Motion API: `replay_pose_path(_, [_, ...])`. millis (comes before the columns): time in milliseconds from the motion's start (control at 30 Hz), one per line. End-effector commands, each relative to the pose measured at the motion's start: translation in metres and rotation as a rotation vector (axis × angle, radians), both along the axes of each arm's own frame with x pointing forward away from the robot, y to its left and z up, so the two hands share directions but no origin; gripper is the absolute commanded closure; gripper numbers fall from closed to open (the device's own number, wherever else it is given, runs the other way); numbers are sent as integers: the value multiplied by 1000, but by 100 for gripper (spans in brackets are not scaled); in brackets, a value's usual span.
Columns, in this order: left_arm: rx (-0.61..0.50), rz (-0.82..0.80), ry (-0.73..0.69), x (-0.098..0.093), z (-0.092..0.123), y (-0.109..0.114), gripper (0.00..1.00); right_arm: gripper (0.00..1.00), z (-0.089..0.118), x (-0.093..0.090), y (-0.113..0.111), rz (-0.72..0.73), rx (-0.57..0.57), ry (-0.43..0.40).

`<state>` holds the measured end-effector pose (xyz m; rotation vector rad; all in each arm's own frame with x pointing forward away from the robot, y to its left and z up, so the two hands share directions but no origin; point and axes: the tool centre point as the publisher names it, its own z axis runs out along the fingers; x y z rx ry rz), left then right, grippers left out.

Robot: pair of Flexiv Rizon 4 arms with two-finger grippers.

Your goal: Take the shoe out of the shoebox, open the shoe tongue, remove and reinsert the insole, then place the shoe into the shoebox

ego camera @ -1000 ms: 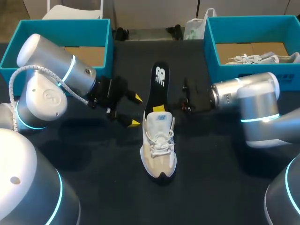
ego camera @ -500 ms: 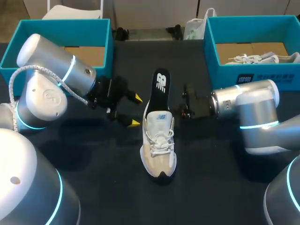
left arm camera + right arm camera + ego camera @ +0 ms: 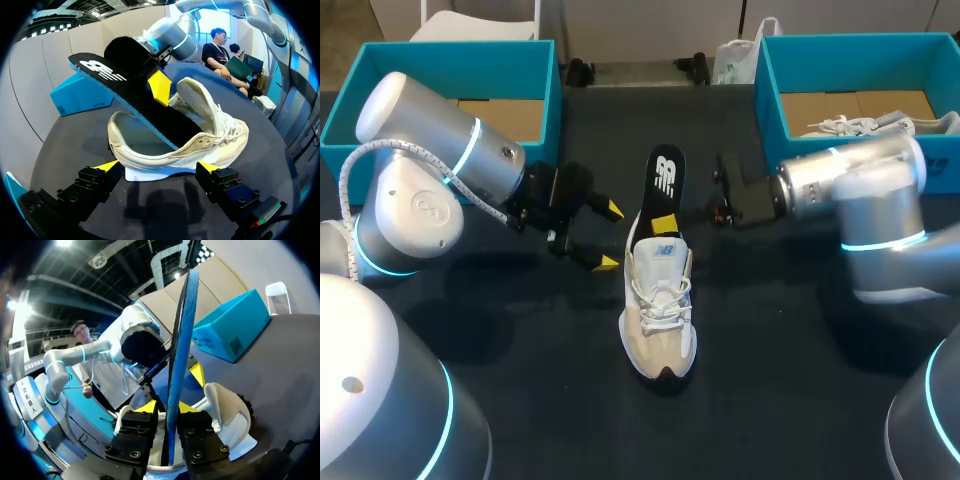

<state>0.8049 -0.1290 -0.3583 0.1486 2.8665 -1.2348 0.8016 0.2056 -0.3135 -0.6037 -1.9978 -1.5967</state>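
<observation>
Got the white-and-beige shoe (image 3: 660,320) out on the dark table (image 3: 520,400), upright on its sole, toe end nearest the robot and heel pointing away. Can see the tongue (image 3: 197,102) pulled up and standing open, laces loose below it. Just off the shoe's side, found the left gripper (image 3: 608,237) with its yellow-tipped fingers spread wide and nothing in them; from its own wrist view, lined up along the shoe's side, one tip near the heel end and one near the middle. Can't tell for sure whether either tip touches the shoe. A bit further back, spotted the black insole (image 3: 664,180), lower end tucked down inside the shoe and the rest slanting up and out past the heel. Closing on that insole from both sides near the heel opening: the right gripper (image 3: 167,406), fingers nearly together with only the thin insole edge-on between them. Way at the back, two teal boxes well apart from the shoe: left shoebox (image 3: 380,60) with just a brown bottom showing, right shoebox (image 3: 770,110) with a second shoe (image 3: 880,124) lying in it.
</observation>
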Motion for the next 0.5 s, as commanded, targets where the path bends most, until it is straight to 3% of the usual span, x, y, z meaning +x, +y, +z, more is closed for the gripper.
replay_pose_path(33, [4,0,0,0,0,-1,0,89,0,9,0,43,-17,19])
replay_pose_path(67, [4,0,0,0,0,-1,0,100,-2,10,1,50,-20,26])
replay_pose_path(267, [4,0,0,0,0,-1,0,100,-11,8,4,88,-51,80])
replay_pose_path(500, [4,0,0,0,0,-1,0,100,-21,-8,5,105,-67,133])
